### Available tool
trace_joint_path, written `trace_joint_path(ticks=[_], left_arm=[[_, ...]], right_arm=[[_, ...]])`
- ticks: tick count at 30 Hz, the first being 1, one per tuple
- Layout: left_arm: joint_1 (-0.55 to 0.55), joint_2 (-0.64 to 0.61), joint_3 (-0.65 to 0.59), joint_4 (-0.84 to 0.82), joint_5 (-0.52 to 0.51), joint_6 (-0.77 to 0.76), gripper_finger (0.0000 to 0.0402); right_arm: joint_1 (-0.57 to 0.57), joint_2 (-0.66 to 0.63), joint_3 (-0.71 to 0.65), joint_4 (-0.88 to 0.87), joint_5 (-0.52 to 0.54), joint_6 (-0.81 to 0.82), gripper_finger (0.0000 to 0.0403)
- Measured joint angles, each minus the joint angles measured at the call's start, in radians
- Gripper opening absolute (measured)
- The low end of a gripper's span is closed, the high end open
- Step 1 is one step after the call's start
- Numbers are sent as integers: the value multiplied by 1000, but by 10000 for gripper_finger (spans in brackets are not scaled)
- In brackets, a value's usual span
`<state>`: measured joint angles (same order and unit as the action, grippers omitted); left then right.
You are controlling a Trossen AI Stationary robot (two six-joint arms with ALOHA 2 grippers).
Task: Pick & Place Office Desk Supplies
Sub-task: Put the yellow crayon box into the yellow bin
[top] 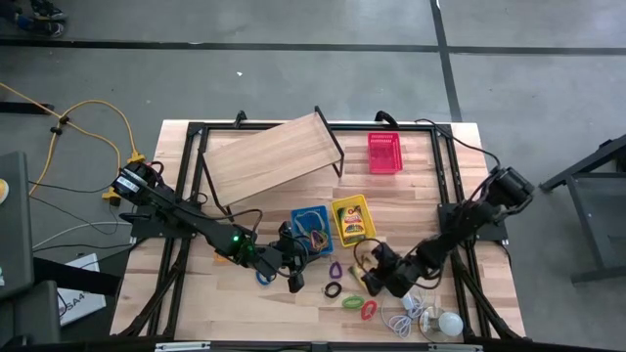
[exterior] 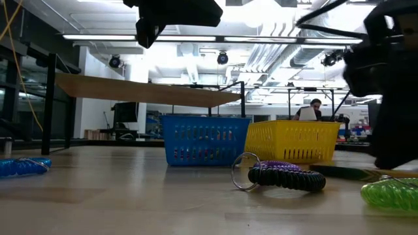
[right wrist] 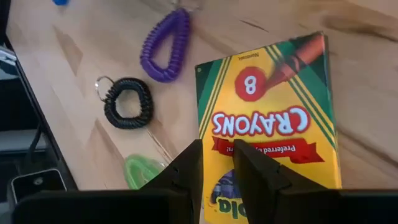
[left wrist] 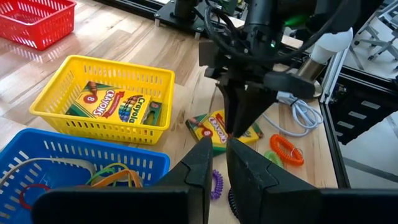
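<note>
right fingers [right wrist: 216, 163] narrowly apart over the yellow-green cardboard crayon box [right wrist: 270, 118] at frame centre — straddle its edge squarely before closing; left fingers [left wrist: 214, 163] nearly together, empty.

"CRAYONS" and "8" on crayon box [right wrist: 270, 124] on table, "CRAYONS", "Crayola" on box in yellow basket [left wrist: 56, 106]

Glossy card crayon box [right wrist: 268, 118] (seemingly), matt wooden table [right wrist: 81, 56], plastic baskets [left wrist: 99, 81].

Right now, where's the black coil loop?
In the high view, the black coil loop lies on the table's front middle, between the purple loop and green loop.
</note>
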<state>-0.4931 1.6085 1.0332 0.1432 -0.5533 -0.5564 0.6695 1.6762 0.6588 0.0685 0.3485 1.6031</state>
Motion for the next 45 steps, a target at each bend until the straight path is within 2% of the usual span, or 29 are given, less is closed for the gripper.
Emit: trace_joint_path(ticks=[7, 19, 24, 32, 37, 45], left_arm=[[0, 0, 0, 0, 0, 0, 45], [0, 0, 0, 0, 0, 0, 45], [0, 0, 0, 0, 0, 0, 45], [0, 0, 0, 0, 0, 0, 45], [0, 0, 0, 0, 0, 0, 45], [0, 0, 0, 0, 0, 0, 45]], right_arm=[[-35, 3, 29, -6, -8, -85, 80], [-34, -27, 32, -18, 9, -139, 80], [-25, -96, 32, -33, 12, -184, 80], [7, -241, 32, -183, -8, -259, 80], [37, -307, 34, -188, -11, -346, 80], [59, -338, 35, -267, -12, -397, 80]])
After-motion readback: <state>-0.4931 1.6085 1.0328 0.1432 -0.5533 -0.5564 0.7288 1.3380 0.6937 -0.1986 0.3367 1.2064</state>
